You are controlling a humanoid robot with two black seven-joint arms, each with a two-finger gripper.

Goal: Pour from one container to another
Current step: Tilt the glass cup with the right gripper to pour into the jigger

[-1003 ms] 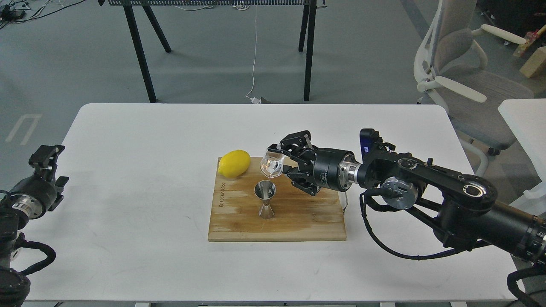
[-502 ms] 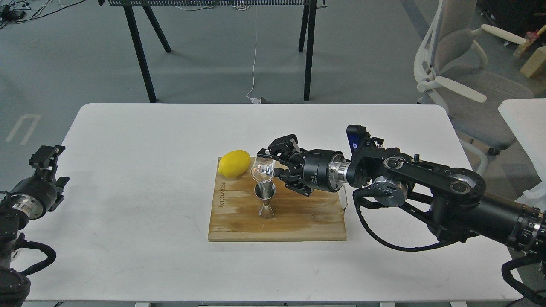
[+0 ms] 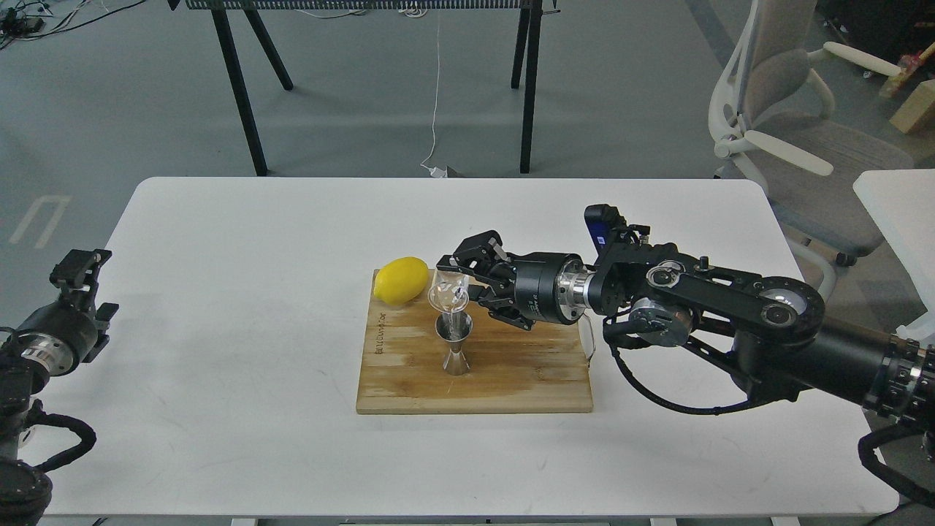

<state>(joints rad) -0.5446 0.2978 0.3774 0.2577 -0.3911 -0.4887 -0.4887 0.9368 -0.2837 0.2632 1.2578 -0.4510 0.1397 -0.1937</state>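
Note:
A small clear glass cup (image 3: 448,294) hangs tipped over, its mouth pointing down right above the steel jigger (image 3: 454,343). My right gripper (image 3: 459,283) is shut on the cup, reaching in from the right. The hourglass-shaped jigger stands upright on the wooden cutting board (image 3: 511,380), its top rim just under the cup's lip. My left gripper (image 3: 77,267) rests far off at the table's left edge, nothing near it; its fingers are wide open.
A yellow lemon (image 3: 401,280) lies on the board's back left corner, close to the left of the cup. The board sits mid-table on the white table (image 3: 241,351). An office chair (image 3: 796,139) stands beyond the table's right end.
My right gripper has moved left and slightly down with the cup, tipping it further over until its mouth sits directly above the jigger. The left arm has not moved.

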